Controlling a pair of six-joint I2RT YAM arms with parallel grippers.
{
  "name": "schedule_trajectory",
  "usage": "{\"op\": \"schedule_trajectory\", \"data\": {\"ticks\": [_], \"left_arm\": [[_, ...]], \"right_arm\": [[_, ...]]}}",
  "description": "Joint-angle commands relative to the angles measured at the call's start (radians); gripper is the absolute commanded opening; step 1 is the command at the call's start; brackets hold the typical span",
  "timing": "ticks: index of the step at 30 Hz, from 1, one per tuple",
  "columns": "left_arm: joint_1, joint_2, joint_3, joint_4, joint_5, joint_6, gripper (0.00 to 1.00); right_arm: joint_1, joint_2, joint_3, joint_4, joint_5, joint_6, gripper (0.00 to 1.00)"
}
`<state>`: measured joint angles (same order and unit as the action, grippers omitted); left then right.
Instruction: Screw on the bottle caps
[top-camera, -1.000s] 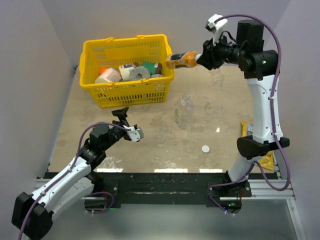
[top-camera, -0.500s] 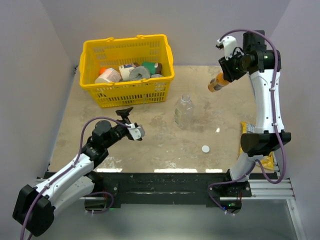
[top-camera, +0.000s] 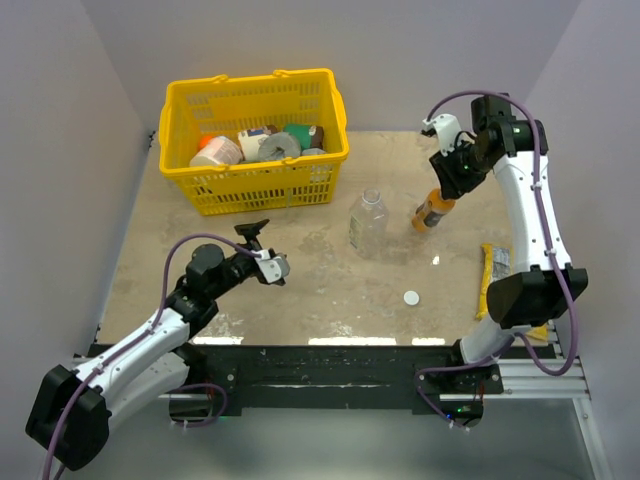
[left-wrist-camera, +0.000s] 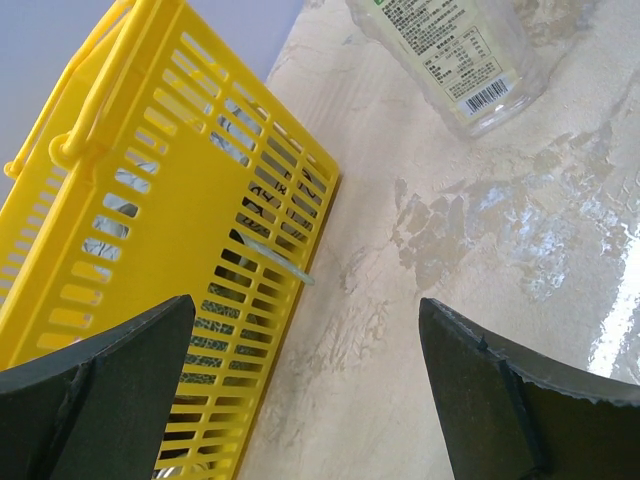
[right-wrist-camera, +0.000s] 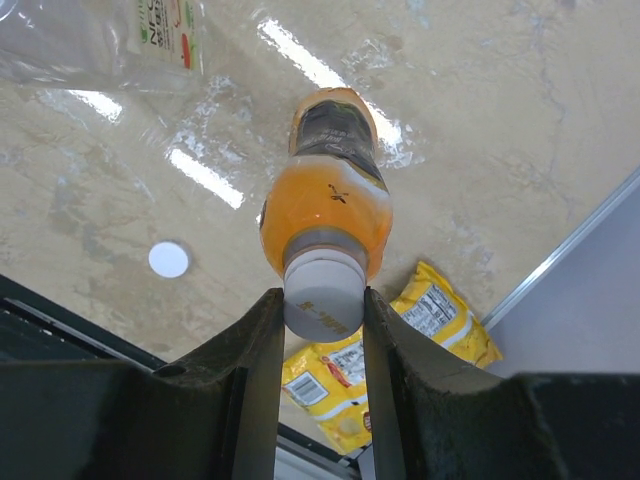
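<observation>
A: Starting near: left gripper (top-camera: 268, 264) low at front left, jaws spread wide, nothing between them. Shifted only a touch over the last second.

B: Agreed, released. Next out?

A: Then a loose white cap (top-camera: 411, 297), flat on the table (top-camera: 320, 290), well apart from both grippers. Beyond its right side, a yellow snack packet (top-camera: 494, 270). Skipping that.

B: Then the clear bottle (top-camera: 367, 220)?

A: Yes, standing mid-table, neck apparently open. Just right of it, the orange bottle (top-camera: 431, 208), and here the big change. Held sideways at the basket (top-camera: 265, 190) rim a second ago, swung right in mid-air half a second ago, now brought down nearly upright, leaning a little.

B: Touching the table?

A: Cannot tell. Base at or just above it.

B: And the right gripper (right-wrist-camera: 320, 300)?

A: Clenched on the orange bottle at its cap (right-wrist-camera: 322, 285), one finger on each side, straight under the wrist.

B: Meaning for the task?

A: Orange bottle out of the basket area and into the work zone. Cap already seated there; tight or not, cannot say. Probably left: getting the loose white cap onto the clear bottle.

B: Farthest?

A: Basket at back left, groceries (top-camera: 262, 143) inside.
</observation>
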<state>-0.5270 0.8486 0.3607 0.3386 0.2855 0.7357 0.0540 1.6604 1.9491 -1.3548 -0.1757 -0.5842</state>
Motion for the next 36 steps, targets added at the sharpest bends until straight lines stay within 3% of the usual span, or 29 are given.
{"op": "schedule_trajectory", "data": {"ticks": [1,13,15,18,19,22,28,36], "left_arm": [[-0.004,0.004,-0.011,0.065,0.023,-0.036,1.00],[-0.005,-0.020,-0.022,0.028,0.037,-0.068,0.99],[-0.005,-0.019,-0.022,0.028,0.030,-0.068,0.99],[-0.005,-0.017,-0.022,0.028,0.030,-0.071,1.00],[-0.005,-0.016,-0.022,0.028,0.032,-0.074,1.00],[-0.004,-0.011,-0.022,0.033,0.037,-0.078,1.00],[-0.004,-0.005,-0.016,0.028,0.047,-0.076,0.99],[-0.005,-0.005,-0.011,0.025,0.050,-0.082,1.00]], "right_arm": [[0.003,0.048,0.034,-0.076,0.018,0.043,0.00],[0.004,0.193,0.143,-0.073,0.074,0.087,0.01],[0.003,0.199,0.146,-0.072,0.071,0.089,0.06],[0.003,0.197,0.145,-0.070,0.064,0.089,0.25],[0.003,0.194,0.145,-0.069,0.064,0.089,0.36],[0.003,0.196,0.146,-0.064,0.067,0.092,0.49],[0.003,0.197,0.158,-0.058,0.056,0.095,0.60],[0.003,0.203,0.175,-0.058,0.047,0.095,0.60]]}}
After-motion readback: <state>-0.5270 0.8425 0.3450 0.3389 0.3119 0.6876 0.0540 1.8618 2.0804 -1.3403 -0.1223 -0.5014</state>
